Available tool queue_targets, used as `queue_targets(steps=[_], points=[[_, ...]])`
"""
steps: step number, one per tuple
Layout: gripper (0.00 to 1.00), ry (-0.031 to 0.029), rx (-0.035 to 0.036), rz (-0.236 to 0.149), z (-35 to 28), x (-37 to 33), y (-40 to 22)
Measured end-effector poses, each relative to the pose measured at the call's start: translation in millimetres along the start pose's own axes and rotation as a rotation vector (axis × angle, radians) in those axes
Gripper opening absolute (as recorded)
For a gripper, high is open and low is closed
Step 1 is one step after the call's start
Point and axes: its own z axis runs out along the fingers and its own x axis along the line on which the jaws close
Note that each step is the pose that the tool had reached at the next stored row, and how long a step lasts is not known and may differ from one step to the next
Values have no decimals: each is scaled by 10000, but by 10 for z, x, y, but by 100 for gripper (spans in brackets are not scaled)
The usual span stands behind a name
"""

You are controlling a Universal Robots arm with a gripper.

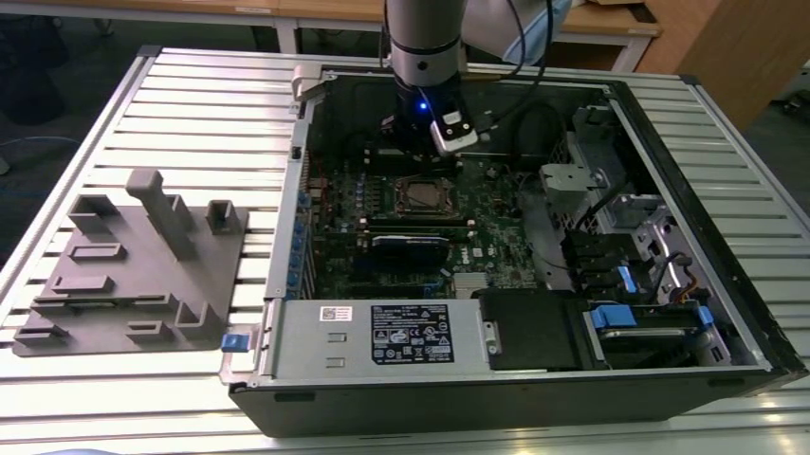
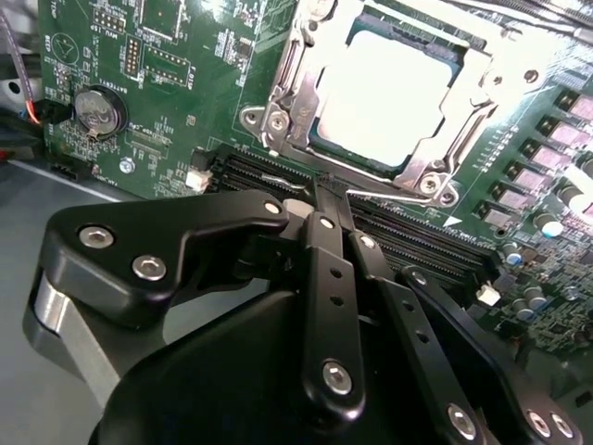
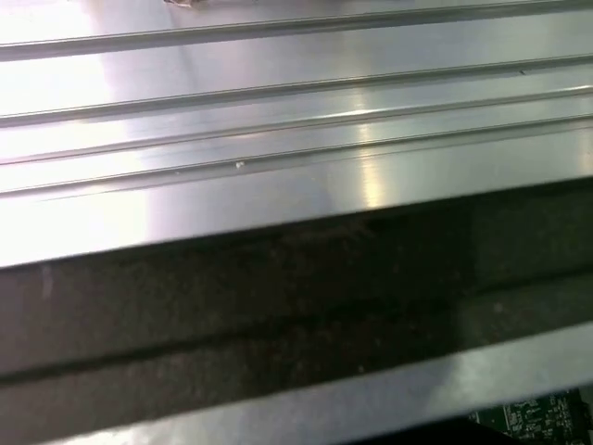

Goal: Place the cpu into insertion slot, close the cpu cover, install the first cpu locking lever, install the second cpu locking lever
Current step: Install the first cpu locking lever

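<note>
Hand (image 2: 334, 209), second wrist view, lower centre: fingers closed together, nothing seen gripped. Cpu (image 2: 384, 88), upper right: seated under cpu cover (image 2: 289, 79). White label (image 1: 412, 334), exterior view, lower centre: print illegible.

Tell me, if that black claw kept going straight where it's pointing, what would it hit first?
Most likely the long black slots right ahead of the shut gripper. Just beyond them sits the cpu cover, framing the cpu. Depth is unclear, so the gripper may already touch the slots.
</note>
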Motion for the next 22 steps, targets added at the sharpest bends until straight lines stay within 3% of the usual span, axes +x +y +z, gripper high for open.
queue_targets(steps=[5, 8, 10, 16, 20, 22], points=[[11, 2, -30, 5, -1, 0, 0], [11, -54, -43, -2, 0, 0, -2], [11, -86, -104, 3, 0, 0, -8], [11, -95, -202, 14, -2, -1, -21], [11, -84, -366, 40, -3, 0, -32], [11, -84, -375, 57, -2, 0, -32]])
